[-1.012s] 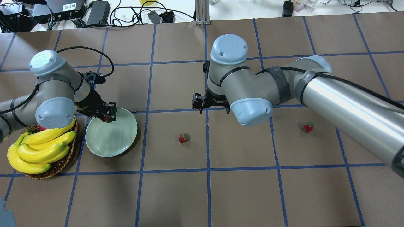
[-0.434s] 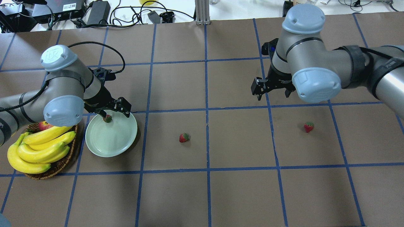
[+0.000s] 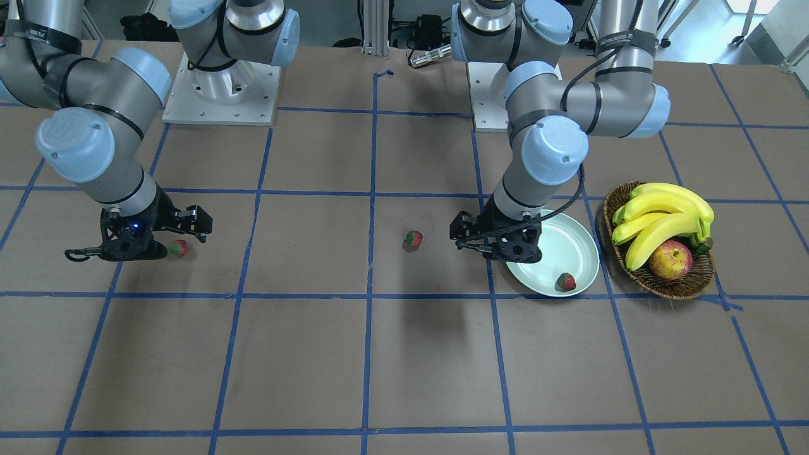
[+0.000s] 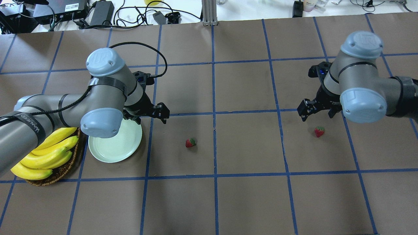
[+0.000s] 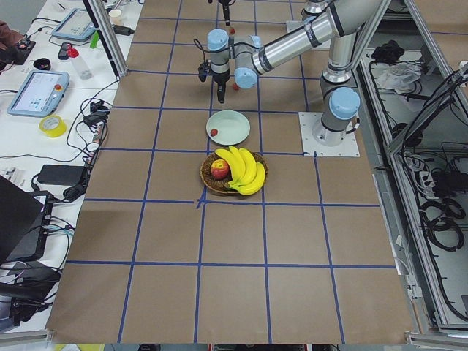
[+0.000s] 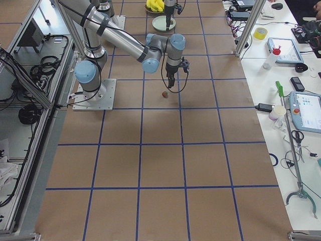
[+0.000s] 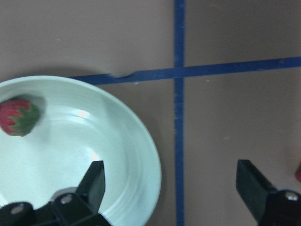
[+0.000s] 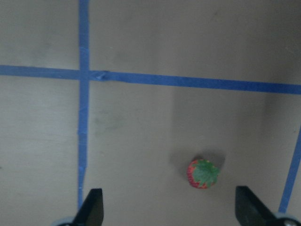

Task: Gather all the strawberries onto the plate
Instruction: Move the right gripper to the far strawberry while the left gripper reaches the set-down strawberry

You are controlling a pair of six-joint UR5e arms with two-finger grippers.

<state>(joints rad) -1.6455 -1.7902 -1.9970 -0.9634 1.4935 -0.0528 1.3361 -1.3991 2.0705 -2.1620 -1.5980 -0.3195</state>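
The pale mint plate lies at the table's left, and shows in the front view and the left wrist view. One strawberry lies in it near the rim; my left arm hides it in the overhead view. My left gripper is open and empty over the plate's right edge. A second strawberry lies mid-table. A third strawberry lies on the right, below my open, empty right gripper, and shows in the right wrist view.
A brown wicker basket with bananas and a red-yellow apple stands just left of the plate. Cables and boxes line the table's far edge.
The left gripper let go of a strawberry in the plate and moved right to the plate's edge. The right arm swung far to the right, to above the right strawberry.
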